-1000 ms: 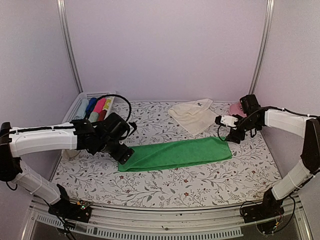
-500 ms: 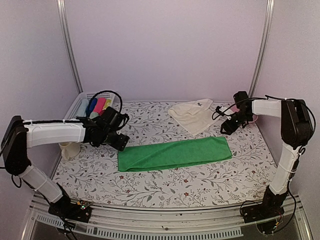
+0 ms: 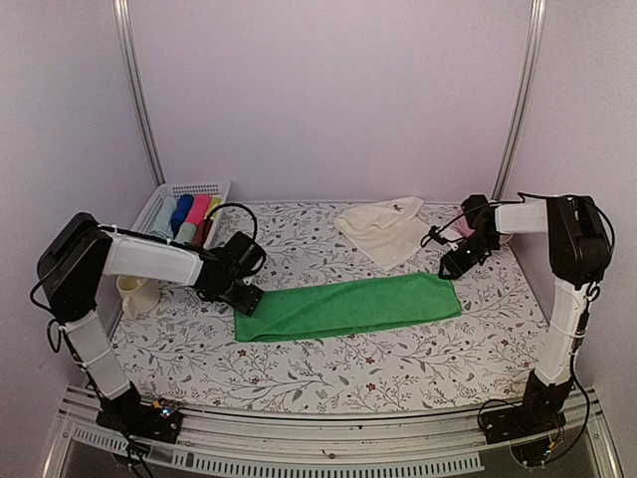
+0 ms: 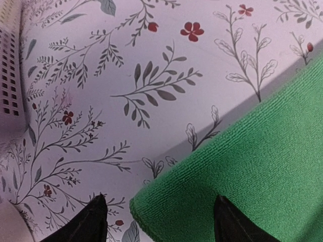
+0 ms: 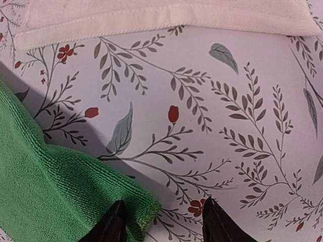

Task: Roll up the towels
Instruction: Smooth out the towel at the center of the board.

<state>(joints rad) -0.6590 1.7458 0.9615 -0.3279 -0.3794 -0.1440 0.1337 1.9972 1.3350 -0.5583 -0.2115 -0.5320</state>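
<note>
The flat bright green cloth towel [image 3: 348, 307] lies lengthwise on the floral-patterned desk [image 3: 398, 363]. My left hand [image 4: 160, 219] and right hand [image 5: 165, 221], fingers apart, straddle opposite end corners. I should seat both fully before pinching.

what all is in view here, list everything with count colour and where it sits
green towel: one, bright green, long flat strip, table centre
cream towel: one, cream-white, back centre-right
basket: one, white, back left
rolls: several, blue, pink, red, yellow, in basket
cup: one, cream, left edge
pink dish: one, back right, mostly hidden
table: one, floral
left fingers: two, black, apart, green towel's left corner
right fingers: two, black, apart, its right corner
</note>
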